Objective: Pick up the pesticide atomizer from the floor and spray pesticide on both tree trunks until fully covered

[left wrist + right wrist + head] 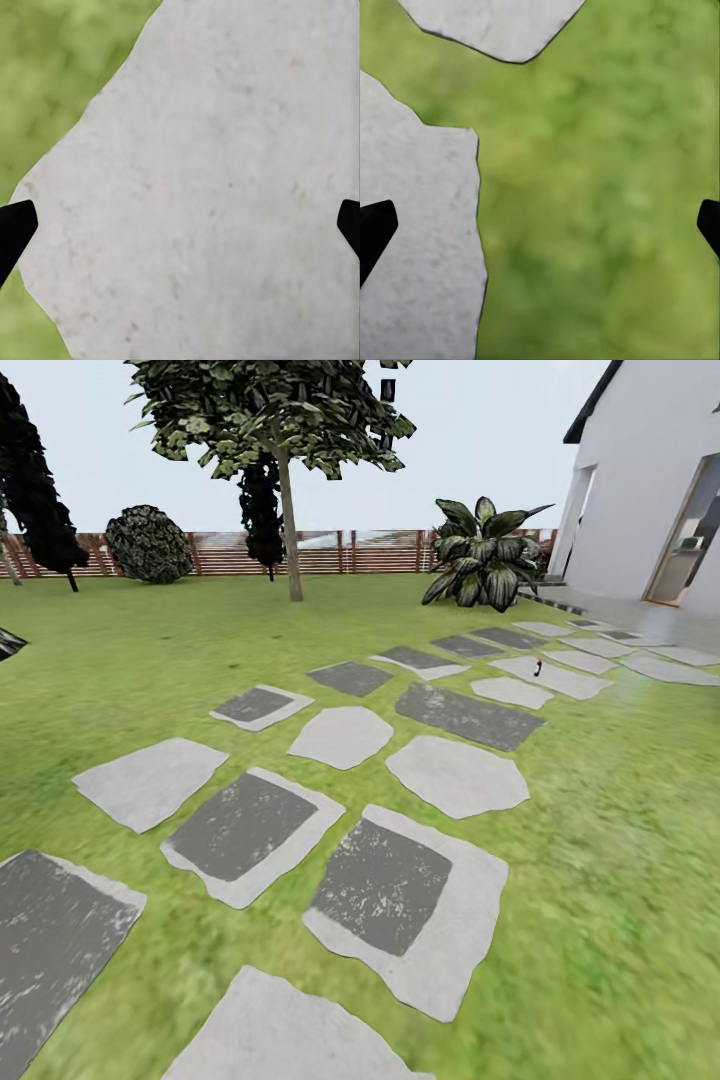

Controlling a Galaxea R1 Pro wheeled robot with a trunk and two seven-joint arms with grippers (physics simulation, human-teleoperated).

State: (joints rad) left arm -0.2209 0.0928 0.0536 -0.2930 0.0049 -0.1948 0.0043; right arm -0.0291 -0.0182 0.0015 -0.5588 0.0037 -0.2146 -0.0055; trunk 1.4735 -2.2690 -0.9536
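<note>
A: Item one, upper left-centre of head view: tree trunk [291, 530], pale, upright. Item two, right of centre: pesticide atomizer [538, 668], logged on a far paving stone [556, 678].

B: Axis? Nearer arm?

A: Too small to be judged; right arm presumed nearer. Left gripper [180, 225] and right gripper [540, 225] are recorded spread apart, empty; only fingertips shown.

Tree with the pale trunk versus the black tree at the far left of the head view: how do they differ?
The tree with the pale trunk has a bare grey-tan trunk and a jagged green crown spreading wide above it; the black tree is dark all over, with a narrow crown reaching low over a thin stem. The pale-trunked one stands near mid-lawn, the black one at the picture's left edge. Both stand on grass before the wooden fence.
</note>
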